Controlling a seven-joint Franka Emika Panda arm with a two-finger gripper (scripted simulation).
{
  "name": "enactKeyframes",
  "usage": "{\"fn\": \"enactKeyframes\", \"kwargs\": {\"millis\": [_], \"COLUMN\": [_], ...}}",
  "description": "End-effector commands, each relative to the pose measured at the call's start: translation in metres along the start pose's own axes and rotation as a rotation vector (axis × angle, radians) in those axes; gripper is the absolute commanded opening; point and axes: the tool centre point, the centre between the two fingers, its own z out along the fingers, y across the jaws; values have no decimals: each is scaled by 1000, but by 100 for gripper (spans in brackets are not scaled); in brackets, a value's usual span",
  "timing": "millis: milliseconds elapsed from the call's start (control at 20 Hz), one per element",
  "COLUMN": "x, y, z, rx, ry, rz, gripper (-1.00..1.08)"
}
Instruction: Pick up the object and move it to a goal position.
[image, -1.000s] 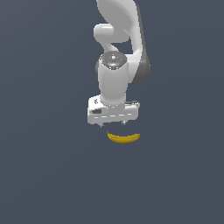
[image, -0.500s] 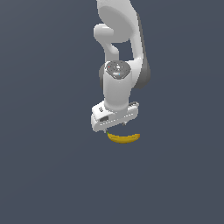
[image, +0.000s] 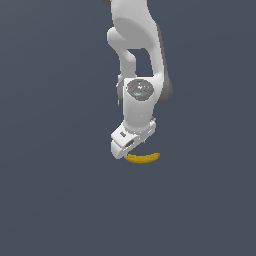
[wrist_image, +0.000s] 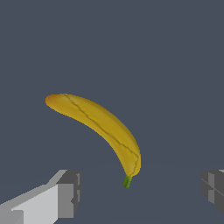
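The object is a small curved yellow banana (image: 143, 158) lying on the flat dark grey floor, just below the white hand of the arm in the exterior view. In the wrist view the banana (wrist_image: 100, 125) shows whole, with an orange tip at one end and a short green stem at the other. My gripper (wrist_image: 140, 192) is open: its two grey fingertips (wrist_image: 70, 192) stand wide apart, and the banana's stem end lies between them without touching either. In the exterior view the gripper (image: 131, 150) hangs directly above the banana, rotated at an angle, and hides its fingers.
The plain dark grey floor (image: 60, 200) stretches all around. The white arm (image: 137, 50) rises from the hand to the upper edge of the exterior view.
The hand has turned about its vertical axis and come down closer to the banana. The banana has stayed where it was.
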Motion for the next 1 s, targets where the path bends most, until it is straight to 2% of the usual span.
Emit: {"fn": "enactKeyframes", "kwargs": {"millis": [0, 650, 950], "x": [2, 10, 13], "y": [-3, -22, -29], "z": [7, 39, 49], "rx": [2, 19, 25], "ry": [-3, -6, -2], "rz": [-80, -481, -623], "gripper": [100, 100, 100]}}
